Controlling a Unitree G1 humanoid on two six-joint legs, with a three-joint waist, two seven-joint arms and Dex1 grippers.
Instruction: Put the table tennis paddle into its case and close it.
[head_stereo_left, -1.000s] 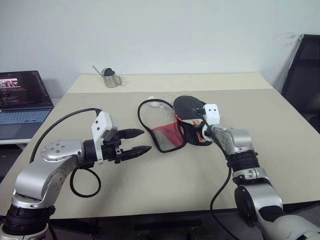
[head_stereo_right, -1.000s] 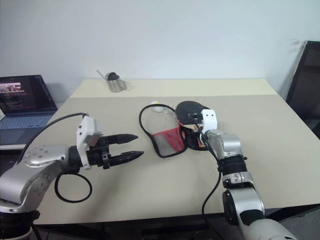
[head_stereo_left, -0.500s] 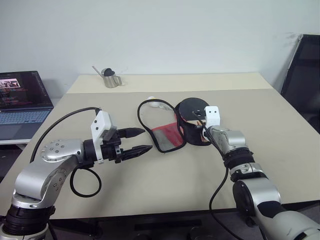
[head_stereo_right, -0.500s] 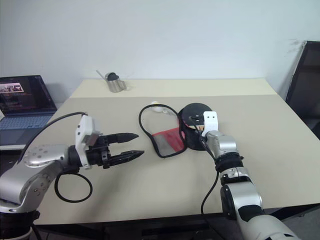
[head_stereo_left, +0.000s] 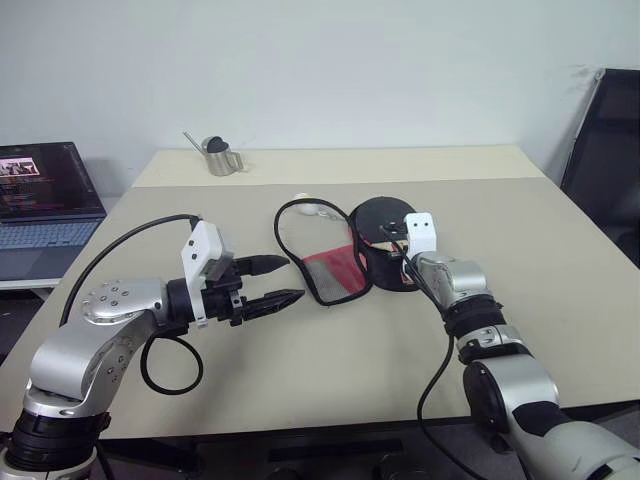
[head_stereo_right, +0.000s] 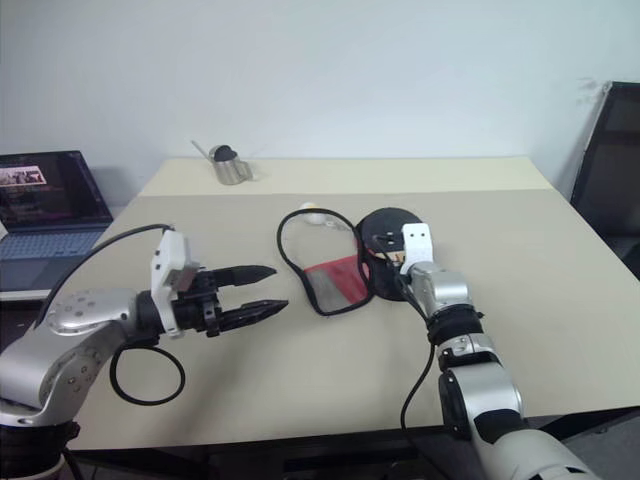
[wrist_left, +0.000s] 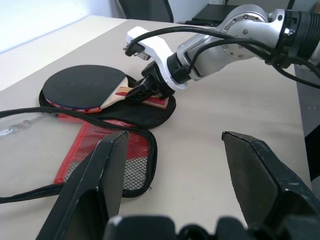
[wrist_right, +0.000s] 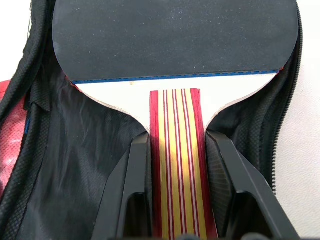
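Moved: one table tennis paddle now flatter in one case.
Right gripper: clamps handle.
Left gripper: parted, empty.

Occlusions: right hand and its white mount cover the table tennis paddle handle in the head views, so the fingertips aren't readable there. Right wrist view cuts off the handle end and the far edge of the black face. Case lettering too small to read. Small white object by the case's black loop: can't identify. Laptop cropped at the left edge, screen text illegible. Black chair cropped on the right.
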